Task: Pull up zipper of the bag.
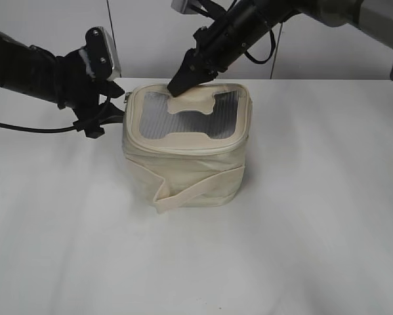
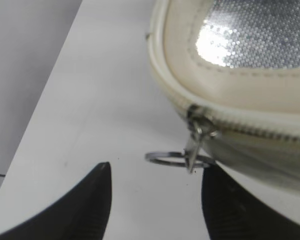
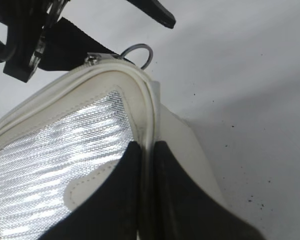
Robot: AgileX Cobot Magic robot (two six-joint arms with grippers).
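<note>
Left pincer [image 2: 155, 200] hanging open at bag's [image 1: 186, 161] nine o'clock corner, ring pull [image 2: 177, 160] lying between my fingers. Closing squarely on ring before tugging along zipper [image 2: 250, 122]. Right pincer [image 3: 147, 200] pinching rim at twelve o'clock, bracing.

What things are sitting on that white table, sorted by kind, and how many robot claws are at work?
Bags: 1, the cream bag, with its zipper and ring pull
Robot grippers: 2, the left gripper by the ring, the right gripper pinching the top rim
Total: 3
</note>
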